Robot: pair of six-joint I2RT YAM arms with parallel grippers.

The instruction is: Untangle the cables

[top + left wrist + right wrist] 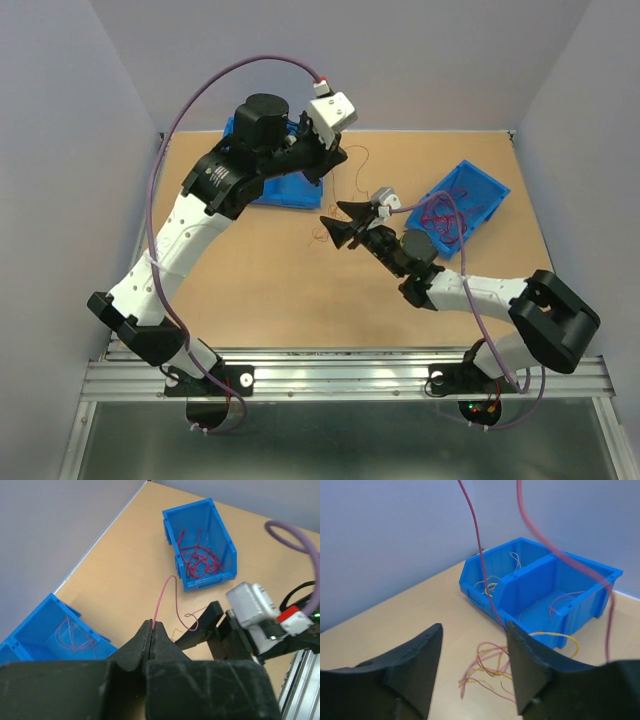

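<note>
— Left claw (152, 628)?
— Pinched together on a red cable (160, 597) that arches up from its tip and drops toward the table (125, 555)
— Right claw (472, 655)?
— Spread apart, gripping nothing; a red strand runs close past one finger
— Other cables?
— A loose pink-yellow bunch (487, 662) lies on the table before the divided bin (570, 615), and a red tangle (200, 562) sits in the single bin (222, 530)

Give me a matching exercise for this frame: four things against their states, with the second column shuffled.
1 left gripper
2 right gripper
3 undivided blue bin
4 loose yellow-pink cables

A lying on the tabletop
B jaws apart
C holds a red tangle
D shut on a thin red cable

Pairs: 1-D, 2-B, 3-C, 4-A
</note>
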